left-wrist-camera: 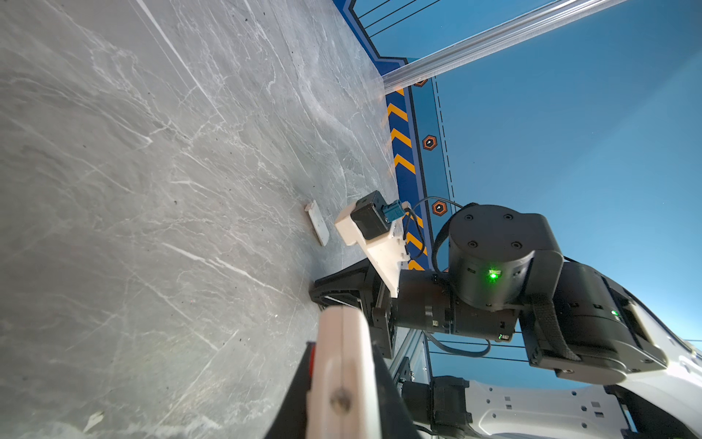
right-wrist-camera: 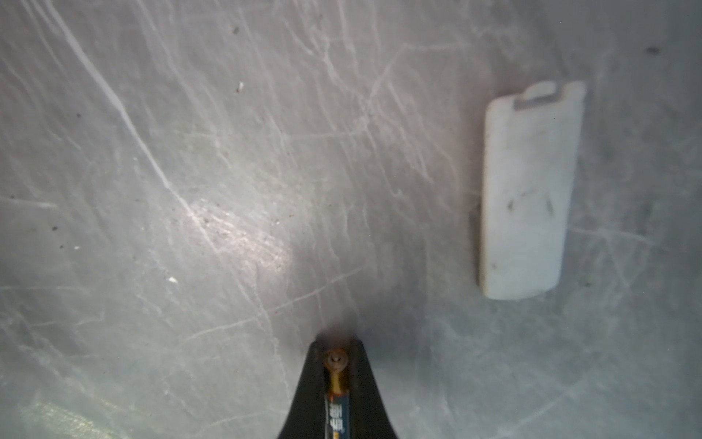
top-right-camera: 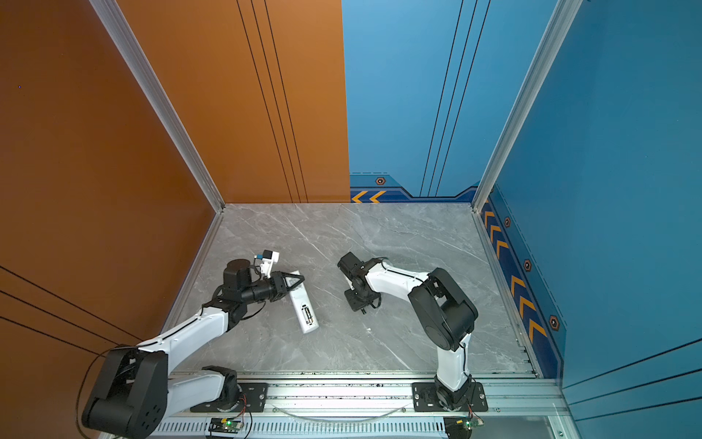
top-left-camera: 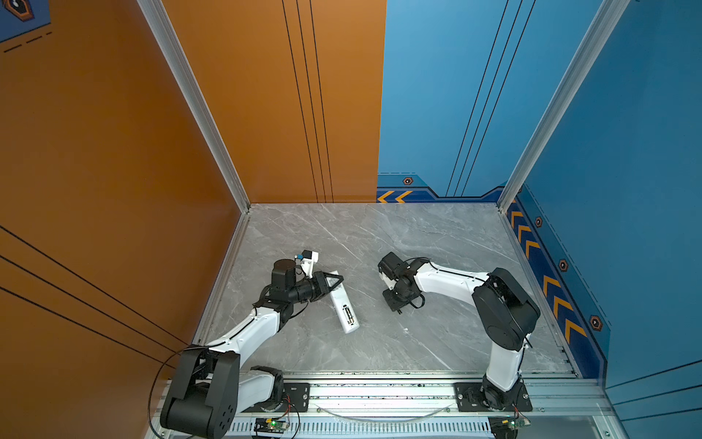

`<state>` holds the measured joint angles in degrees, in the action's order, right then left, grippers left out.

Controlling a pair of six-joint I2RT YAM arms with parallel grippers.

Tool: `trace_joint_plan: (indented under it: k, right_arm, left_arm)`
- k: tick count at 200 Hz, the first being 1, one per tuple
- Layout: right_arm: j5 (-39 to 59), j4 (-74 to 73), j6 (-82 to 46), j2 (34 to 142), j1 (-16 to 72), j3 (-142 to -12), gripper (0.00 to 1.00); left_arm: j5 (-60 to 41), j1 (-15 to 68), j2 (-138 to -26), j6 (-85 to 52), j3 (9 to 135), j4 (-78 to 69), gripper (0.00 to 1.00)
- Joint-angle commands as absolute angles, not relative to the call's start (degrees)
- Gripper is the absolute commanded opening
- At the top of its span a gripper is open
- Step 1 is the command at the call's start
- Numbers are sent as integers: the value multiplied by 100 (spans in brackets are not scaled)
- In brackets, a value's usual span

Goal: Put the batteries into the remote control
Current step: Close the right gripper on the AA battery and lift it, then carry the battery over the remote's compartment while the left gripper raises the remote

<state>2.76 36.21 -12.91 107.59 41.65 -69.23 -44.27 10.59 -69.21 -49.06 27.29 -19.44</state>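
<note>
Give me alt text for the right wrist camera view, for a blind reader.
The right gripper is shut on a battery, its gold tip showing, over a grey marble table. A white battery cover lies flat on the table, apart from the gripper.

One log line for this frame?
left tool: shut on remote control | right tool: shut on battery | battery cover: off, flat on table | compartment: open

Legible text: none | battery [right-wrist-camera: 337, 414] print: white characters, too blurred to read
</note>
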Motion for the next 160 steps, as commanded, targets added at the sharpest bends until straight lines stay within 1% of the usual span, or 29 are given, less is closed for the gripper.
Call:
trace_joint_plan:
  k: [1, 22, 118, 160]
  right_arm:
    - [46, 3709, -1213, 11006, 4168, -6694, 3]
    - [44, 3688, -1153, 10897, 4168, -6669, 0]
    - [222, 3171, -946, 9862, 4313, -6277, 0]
    - [260, 2784, -999, 9174, 4384, -5935, 0]
  left_arm:
    - [-4364, 1116, -6885, -4834, 2650, -2039, 0]
    - [-4299, 1147, -6899, -4794, 2636, -2039, 0]
    - [-4000, 1331, -6776, -4769, 2705, -2177, 0]
    - [-3890, 1380, -6724, -4849, 2706, -2343, 0]
